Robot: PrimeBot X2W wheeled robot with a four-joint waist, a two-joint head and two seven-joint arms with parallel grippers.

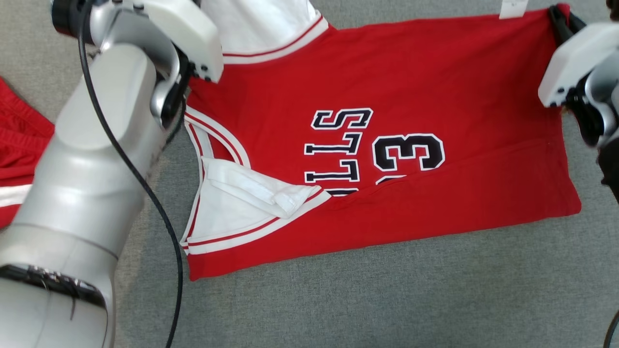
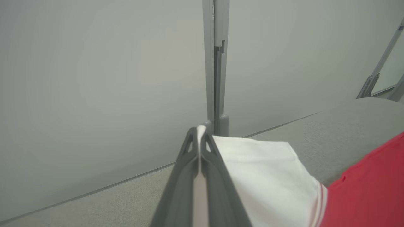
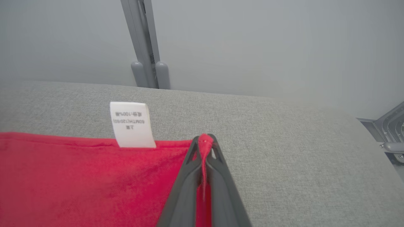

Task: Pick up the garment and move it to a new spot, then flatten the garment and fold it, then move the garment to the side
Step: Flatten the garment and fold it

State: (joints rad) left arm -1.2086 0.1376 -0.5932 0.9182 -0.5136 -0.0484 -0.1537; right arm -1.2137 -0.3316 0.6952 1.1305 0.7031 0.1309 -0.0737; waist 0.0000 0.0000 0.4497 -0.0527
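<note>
On the grey felt tabletop (image 1: pixel 387 299), our left hand (image 2: pixel 199 136) and right hand (image 3: pixel 205 141) pinch far corners of the red-and-white cloth jersey (image 1: pixel 435 87), likely limp and light.

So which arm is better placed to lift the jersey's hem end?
Right. The right gripper is shut on the jersey at its hem corner beside the white tag; the left gripper pinches the white sleeve at the other end.

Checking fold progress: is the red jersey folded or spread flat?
Partly folded: the jersey has its near edge turned over the lettering.
</note>
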